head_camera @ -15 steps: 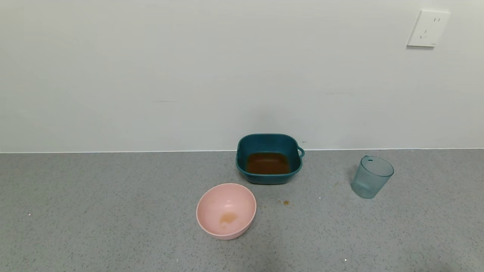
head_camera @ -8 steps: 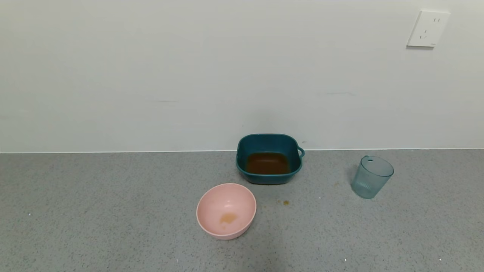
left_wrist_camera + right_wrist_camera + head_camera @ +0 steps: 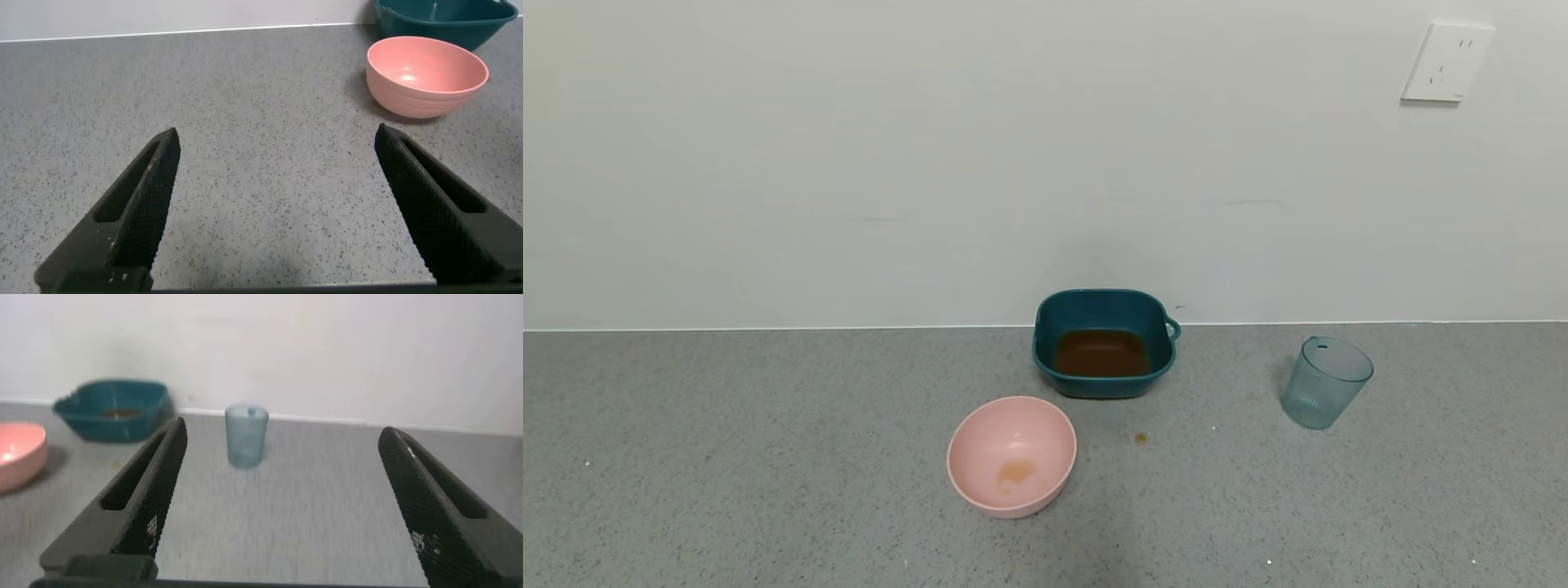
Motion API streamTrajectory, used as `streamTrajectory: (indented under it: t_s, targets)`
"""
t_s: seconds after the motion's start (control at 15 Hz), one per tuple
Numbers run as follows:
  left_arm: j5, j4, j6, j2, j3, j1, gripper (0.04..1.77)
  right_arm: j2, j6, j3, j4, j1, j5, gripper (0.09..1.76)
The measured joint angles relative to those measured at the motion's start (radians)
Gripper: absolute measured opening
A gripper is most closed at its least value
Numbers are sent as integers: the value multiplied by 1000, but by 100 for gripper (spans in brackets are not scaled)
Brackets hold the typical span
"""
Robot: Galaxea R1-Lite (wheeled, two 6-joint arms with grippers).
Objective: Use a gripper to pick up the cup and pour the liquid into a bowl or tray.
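Note:
The translucent blue-grey cup stands upright and looks empty on the grey counter at the right; it also shows in the right wrist view. The dark teal dish sits by the wall and holds the reddish-brown liquid; its rim also shows in the right wrist view and the left wrist view. My right gripper is open and empty, well short of the cup. My left gripper is open and empty above bare counter. Neither gripper shows in the head view.
A round pink bowl with a pale orange smear stands in front of the dish; it also shows in the left wrist view. A small brown drip lies on the counter. The wall runs along the back, with a socket.
Nothing on the counter has moved. The faint shadow at the head view's lower right edge has faded away.

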Motion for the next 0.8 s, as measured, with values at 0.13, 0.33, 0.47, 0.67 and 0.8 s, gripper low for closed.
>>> streamTrajectory:
  t_s: [0.13, 0.33, 0.47, 0.67, 0.8]
  targets:
    - [0, 0, 0, 0, 0, 0, 172, -2, 6, 90, -157, 0, 14, 170]
    - [0, 0, 0, 0, 0, 0, 172, -2, 40, 193, -284, 0, 39, 170]
    - [0, 0, 0, 0, 0, 0, 172, -2, 42, 242, -280, 0, 40, 170]
    - [0, 0, 0, 0, 0, 0, 172, -2, 45, 258, -172, 1, 39, 170]
    - [0, 0, 0, 0, 0, 0, 172, -2, 51, 260, -93, 1, 34, 171]
